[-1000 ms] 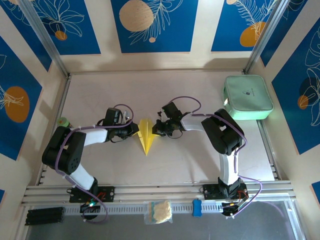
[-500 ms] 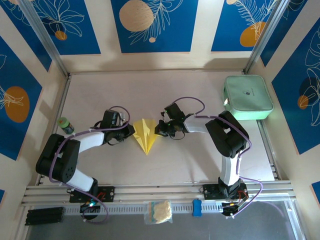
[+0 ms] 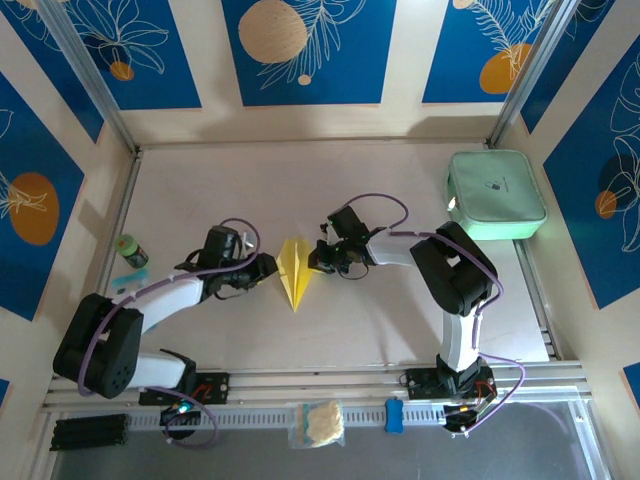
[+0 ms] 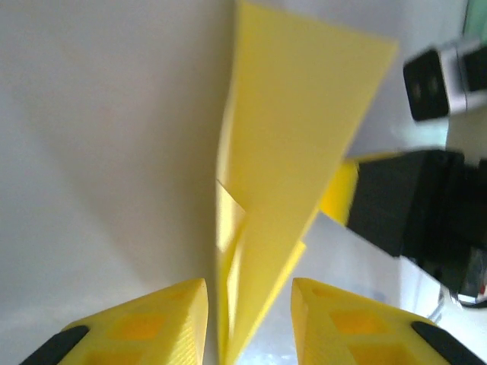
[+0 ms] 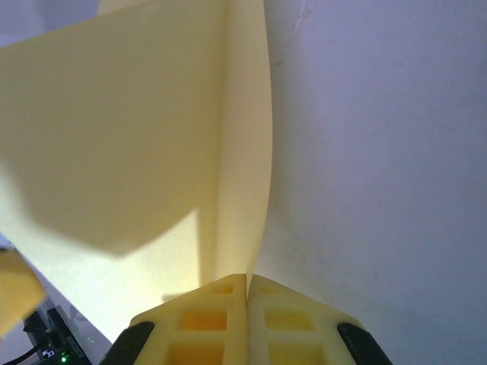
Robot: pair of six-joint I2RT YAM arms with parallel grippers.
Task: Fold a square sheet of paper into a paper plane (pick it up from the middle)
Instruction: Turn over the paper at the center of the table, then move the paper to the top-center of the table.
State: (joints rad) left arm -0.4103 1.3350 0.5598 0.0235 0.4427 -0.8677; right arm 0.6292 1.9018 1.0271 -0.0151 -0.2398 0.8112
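Pale bench across the whole top view, boxed in by blue-and-cream panels. Mint-green case flat at far right corner, well apart from everything else. Right arm bent in from the right toward centre. Left arm stretched low from the left toward the same spot.

At bench centre, paper plane: bright yellow, folded to a dart, nose toward near edge, tail toward back wall, sitting between the two tools.

Right tool clamped tight on plane's right side. In right wrist view, yellow fingers pressed together, with the sheet rising straight out of the seam between them.

Left tool just beside plane's left side, fingers parted narrowly. In left wrist view, folded edge of plane standing in the gap, with space showing beside it. Not gripping as far as visible. Black body of right tool visible there past the paper.

Cream wad in clear bag on the rail at near edge, between the arm bases. Small green bottle near left wall, beside left arm. Small blue item on same rail, just right of the bag. Cannot tell what it is.
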